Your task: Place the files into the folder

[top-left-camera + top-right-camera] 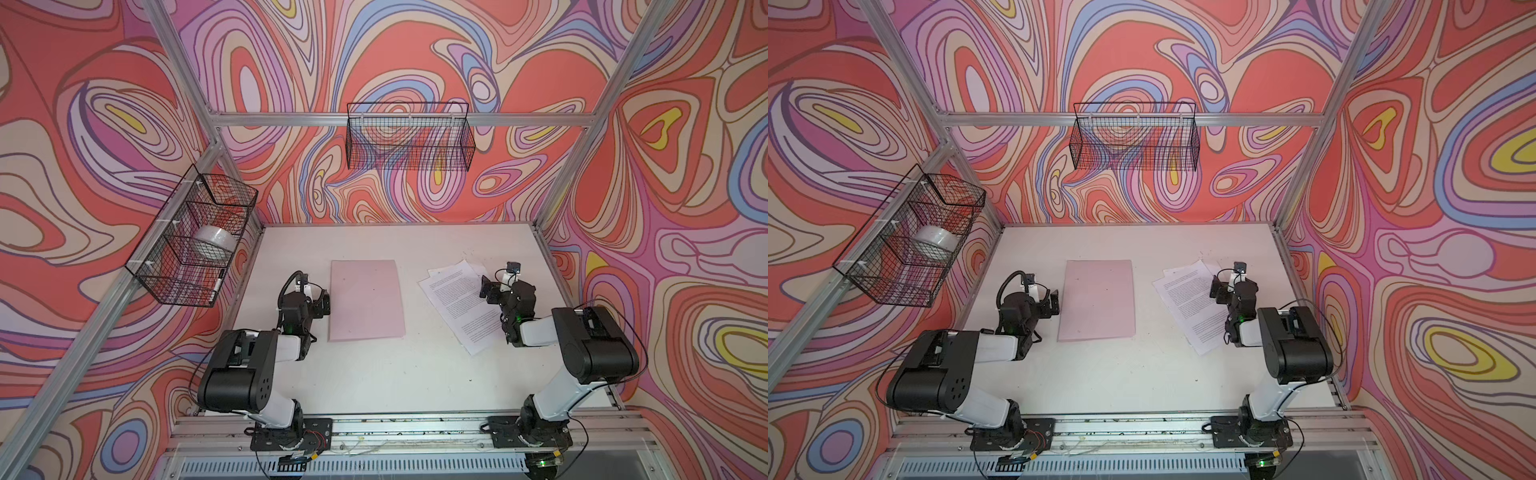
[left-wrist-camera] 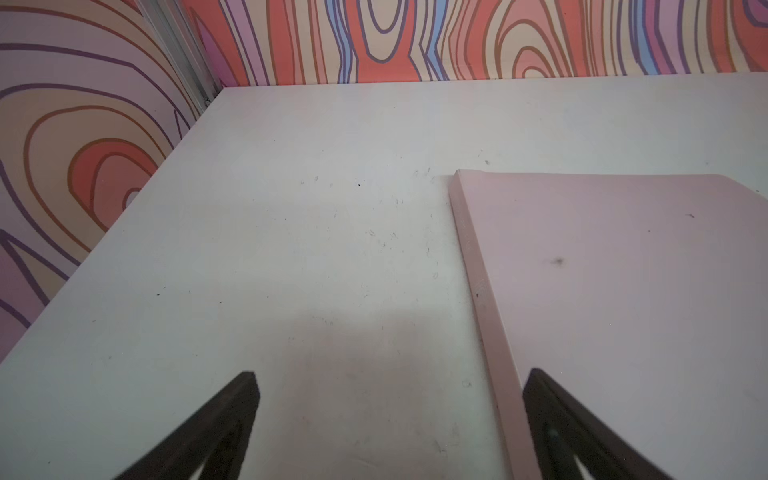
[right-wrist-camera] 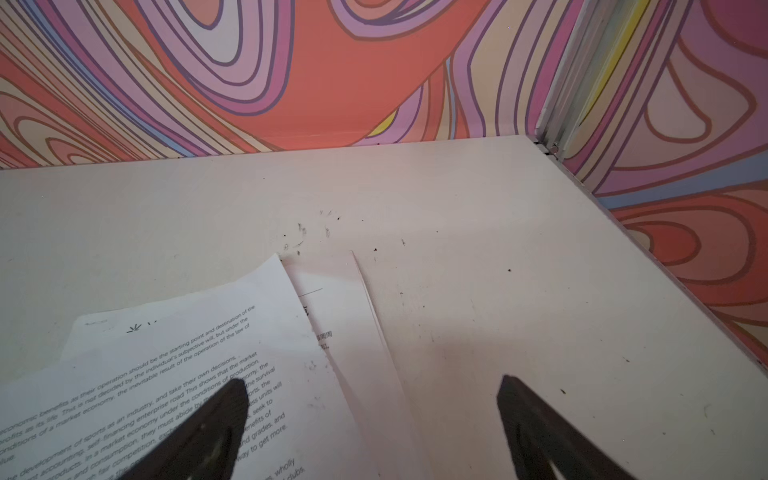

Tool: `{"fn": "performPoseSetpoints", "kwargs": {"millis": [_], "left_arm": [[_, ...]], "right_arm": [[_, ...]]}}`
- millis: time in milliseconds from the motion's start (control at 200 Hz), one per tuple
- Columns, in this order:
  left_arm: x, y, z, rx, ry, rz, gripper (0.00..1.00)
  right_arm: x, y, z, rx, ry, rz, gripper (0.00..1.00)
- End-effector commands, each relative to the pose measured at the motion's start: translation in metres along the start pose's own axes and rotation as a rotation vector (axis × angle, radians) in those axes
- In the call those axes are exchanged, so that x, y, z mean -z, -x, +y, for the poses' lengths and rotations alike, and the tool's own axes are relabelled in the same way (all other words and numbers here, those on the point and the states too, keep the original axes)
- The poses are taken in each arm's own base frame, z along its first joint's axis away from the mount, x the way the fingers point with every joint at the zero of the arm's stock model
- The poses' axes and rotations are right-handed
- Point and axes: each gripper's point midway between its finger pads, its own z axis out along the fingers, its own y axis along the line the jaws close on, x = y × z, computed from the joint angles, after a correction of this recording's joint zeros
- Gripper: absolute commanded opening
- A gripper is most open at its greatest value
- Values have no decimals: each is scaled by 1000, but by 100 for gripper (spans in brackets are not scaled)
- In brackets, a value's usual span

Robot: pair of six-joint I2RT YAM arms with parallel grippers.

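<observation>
The pale pink folder (image 1: pixel 365 299) (image 1: pixel 1098 299) lies shut and flat near the middle of the white table. The files (image 1: pixel 457 307) (image 1: pixel 1187 307), loosely fanned white sheets with black text, lie to its right. My left gripper (image 1: pixel 323 304) (image 1: pixel 1054 303) hangs open just left of the folder. In the left wrist view the left gripper (image 2: pixel 390 374) has one finger above the folder's (image 2: pixel 623 291) spine edge. My right gripper (image 1: pixel 488 291) (image 1: pixel 1219 291) is open over the files' right edge. In the right wrist view the right gripper (image 3: pixel 374 380) has one finger above the top sheet of the files (image 3: pixel 187 374) and holds nothing.
A black wire basket (image 1: pixel 195 232) on the left wall holds a white tape roll (image 1: pixel 214 245). Another wire basket (image 1: pixel 409 137) hangs on the back wall. Patterned walls and aluminium posts enclose the table (image 1: pixel 374 374) on three sides.
</observation>
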Motion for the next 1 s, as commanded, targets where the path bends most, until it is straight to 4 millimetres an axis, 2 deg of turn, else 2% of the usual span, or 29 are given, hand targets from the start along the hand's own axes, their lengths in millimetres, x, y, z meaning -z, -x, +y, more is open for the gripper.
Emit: {"fn": "performPoseSetpoints", "kwargs": {"millis": [0, 992], "left_arm": [[-3, 13, -1, -14, 4, -44, 100], [-3, 13, -1, -13, 3, -43, 100]], "right_arm": [[-3, 2, -2, 6, -2, -11, 99], [-3, 2, -1, 2, 2, -7, 98]]}}
